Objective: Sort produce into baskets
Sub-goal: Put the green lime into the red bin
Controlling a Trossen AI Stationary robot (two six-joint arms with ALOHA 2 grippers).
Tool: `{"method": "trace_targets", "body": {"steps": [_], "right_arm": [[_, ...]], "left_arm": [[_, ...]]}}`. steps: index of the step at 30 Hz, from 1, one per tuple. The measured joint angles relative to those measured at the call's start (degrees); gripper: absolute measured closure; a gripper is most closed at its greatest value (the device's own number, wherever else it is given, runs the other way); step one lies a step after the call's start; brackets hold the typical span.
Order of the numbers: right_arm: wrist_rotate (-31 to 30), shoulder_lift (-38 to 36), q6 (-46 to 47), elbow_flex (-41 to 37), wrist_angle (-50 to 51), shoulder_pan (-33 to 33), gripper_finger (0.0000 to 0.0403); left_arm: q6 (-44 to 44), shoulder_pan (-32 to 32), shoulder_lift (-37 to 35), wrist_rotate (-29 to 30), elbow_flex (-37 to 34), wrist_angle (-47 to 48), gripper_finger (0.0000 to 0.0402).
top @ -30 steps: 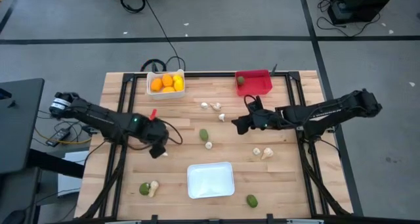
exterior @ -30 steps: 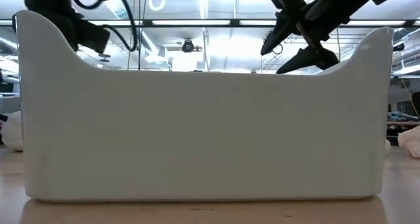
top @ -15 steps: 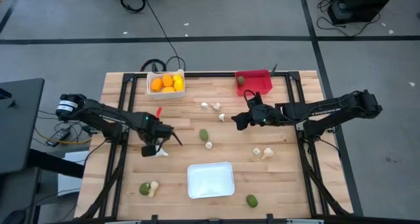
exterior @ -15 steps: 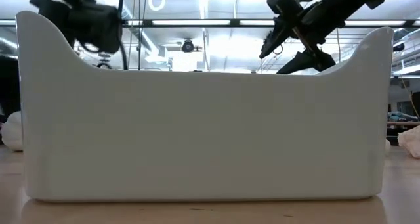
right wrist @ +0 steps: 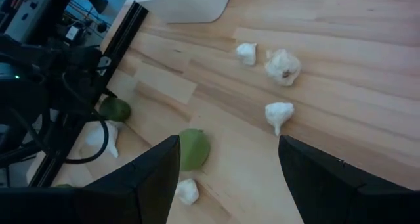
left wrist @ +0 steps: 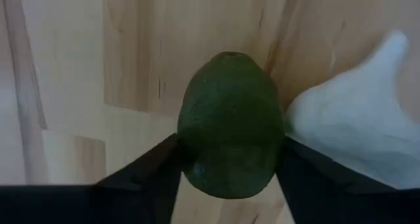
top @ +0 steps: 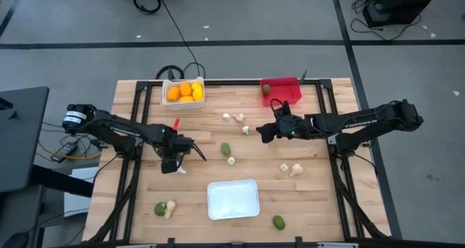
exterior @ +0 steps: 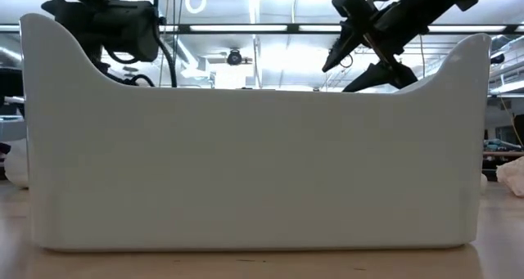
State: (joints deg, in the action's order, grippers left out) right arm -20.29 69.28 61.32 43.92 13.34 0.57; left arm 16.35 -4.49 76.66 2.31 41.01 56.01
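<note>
Seen from above, the left gripper (top: pixel 174 163) sits low over the left-centre of the table (top: pixel 131 197), with a garlic bulb (top: pixel 180 170) just beside it; its grip cannot be read from here. The right gripper (top: pixel 263 134) hangs right of centre, fingers spread, holding nothing. A green fruit (top: pixel 226 149) and a small bulb (top: pixel 231 161) lie between the two arms. The white bin (top: pixel 183 92) with orange fruit and the red bin (top: pixel 281 91) stand along the far edge; the white tray (top: pixel 233 200) is at the near edge. A green fruit with a bulb (top: pixel 164 209) lies near the left corner, another green one (top: pixel 279 221) right of the tray.

Low view: the tray wall (exterior: pixel 254 164) fills the frame; both arms show above it.

Left wrist view: an avocado (left wrist: pixel 230 124) stands between the two dark fingers (left wrist: pixel 141 178), both touching its sides, clamped. The white bulb (left wrist: pixel 354 132) lies against it on the wood.

Right wrist view: fingers (right wrist: pixel 154 181) apart, empty. Ahead, the green fruit (right wrist: pixel 193 148) on the table, three bulbs (right wrist: pixel 279 115) farther off, well apart from the gripper.
</note>
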Motion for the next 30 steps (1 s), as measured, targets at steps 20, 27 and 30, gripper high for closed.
{"method": "trace_targets", "body": {"steps": [20, 27, 30], "right_arm": [[10.2, 21.8, 9.0, 0.0, -49.2, -0.5, 0.0135], [17.3, 30.4, 7.8, 6.0, -58.1, -0.5, 0.0129], [17.4, 32.6, 7.1, 9.9, -55.5, -0.6, 0.0116]], "left_arm": [[-10.3, 8.3, -2.0, 2.1, 18.9, -7.0, 0.0207], [-22.3, 6.9, -0.5, 2.1, 25.3, -9.8, 0.0207], [-22.3, 7.0, 0.9, 2.5, 26.4, -9.7, 0.0207]]}}
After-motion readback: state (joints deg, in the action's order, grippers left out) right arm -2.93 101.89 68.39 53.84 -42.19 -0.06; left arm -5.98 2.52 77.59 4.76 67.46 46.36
